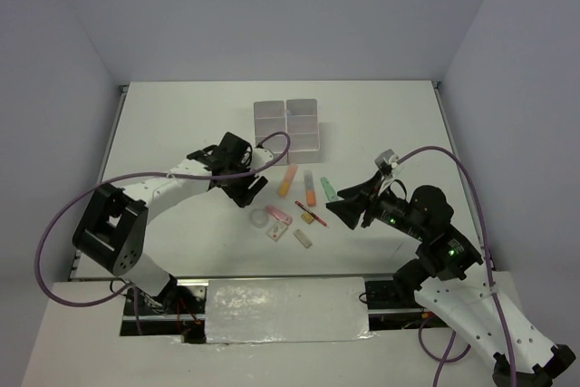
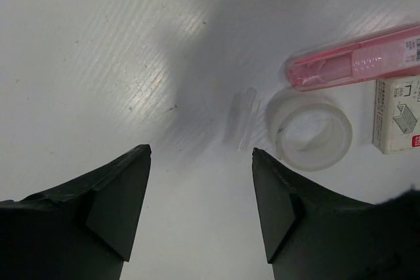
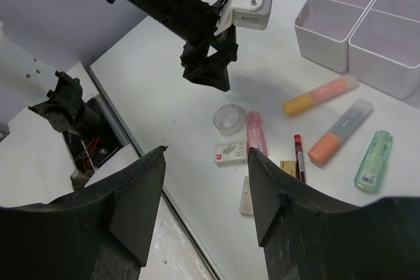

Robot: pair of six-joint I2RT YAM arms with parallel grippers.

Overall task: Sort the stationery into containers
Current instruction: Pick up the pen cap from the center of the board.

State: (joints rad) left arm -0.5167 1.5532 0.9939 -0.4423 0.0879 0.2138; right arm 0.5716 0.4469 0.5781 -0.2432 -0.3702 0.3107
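Observation:
The stationery lies in a loose cluster mid-table: an orange highlighter point(image 1: 287, 179), a peach highlighter point(image 1: 310, 189), a green highlighter point(image 1: 328, 189), a red pen point(image 1: 310, 214), a clear tape ring point(image 1: 261, 219), a pink item point(image 1: 279, 216) and a white eraser point(image 1: 303, 238). The white containers point(image 1: 287, 124) stand behind them. My left gripper point(image 2: 201, 150) hovers open over bare table, just left of the tape ring point(image 2: 308, 129) and a small clear tube point(image 2: 243, 117). My right gripper point(image 3: 207, 150) is open and empty, right of the cluster, above the middle of the table.
A small white staples box point(image 3: 230, 153) lies beside the pink item point(image 3: 254, 132). The left arm's gripper point(image 3: 210, 70) hangs above the tape ring point(image 3: 229, 119) in the right wrist view. The arm bases and a metal rail point(image 1: 290, 310) run along the near edge.

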